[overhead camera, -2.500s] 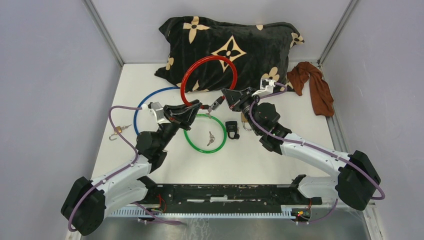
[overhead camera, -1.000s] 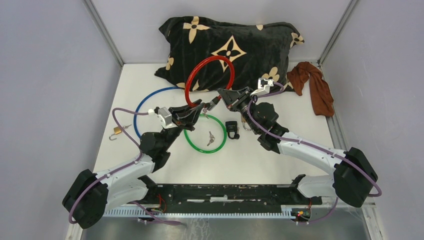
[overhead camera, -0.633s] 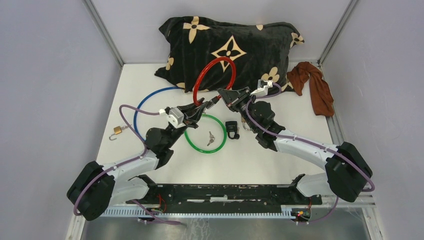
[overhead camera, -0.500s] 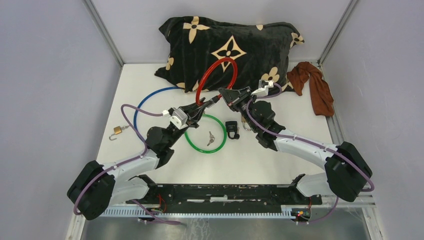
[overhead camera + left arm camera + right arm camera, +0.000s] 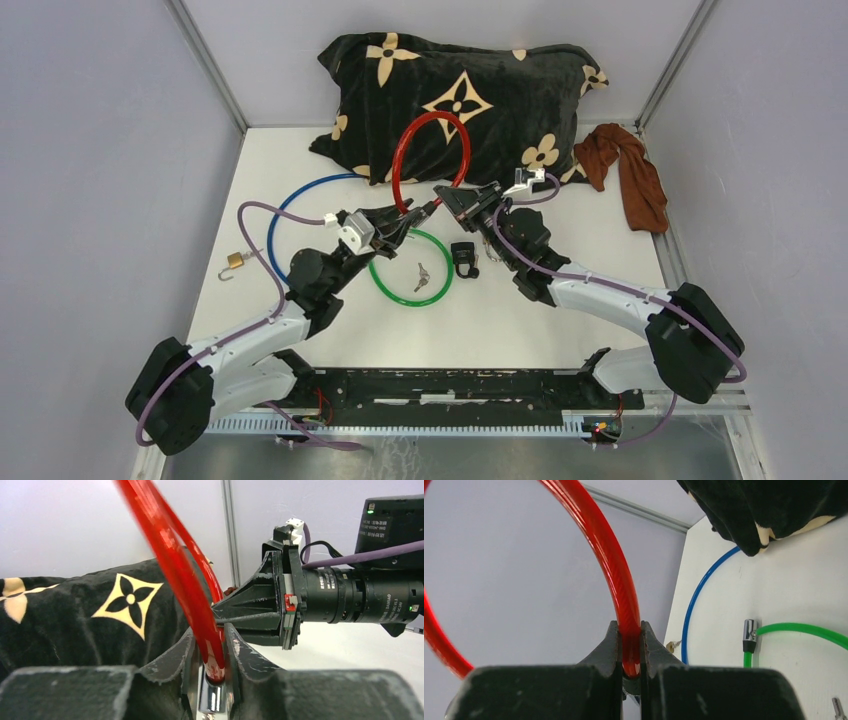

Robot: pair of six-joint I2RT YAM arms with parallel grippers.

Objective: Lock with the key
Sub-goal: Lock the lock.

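Red cable loop (image 5: 614, 572): lifted off the table (image 5: 280, 160), standing nearly upright in front of the pillow (image 5: 500, 80), gripped low down from both sides.
Right gripper (image 5: 628, 630): clamped tight on the lower part of the red cable loop, both fingers pressed flat against it, no gap to be seen.
Left gripper (image 5: 210, 635): set narrow, fingers hugging the loop's end on either side and touching it in the left wrist view; metal ferrule (image 5: 212, 700) seated between them just below the red sheath.
Gripper spacing: tips pointing at each other, close together, the right one just beyond the left in the left wrist view.
Key (image 5: 422, 275): flat on the table inside the green cable ring (image 5: 415, 305), apart from both grippers.
Black lock body (image 5: 463, 258): on the table just right of the green cable ring, beside the right arm's wrist.
Green cable ring: flat on the table below the left gripper, its metal end showing in the right wrist view.
Blue cable (image 5: 696, 600): curved on the table left of the grippers, partly hidden under the left arm.
Brass padlock (image 5: 235, 260): near the table's left edge, beside the blue cable, well apart from the grippers.
Pillow: black with cream flower shapes, against the back wall.
Brown cloth (image 5: 635, 180): crumpled at the back right, just beside the pillow.
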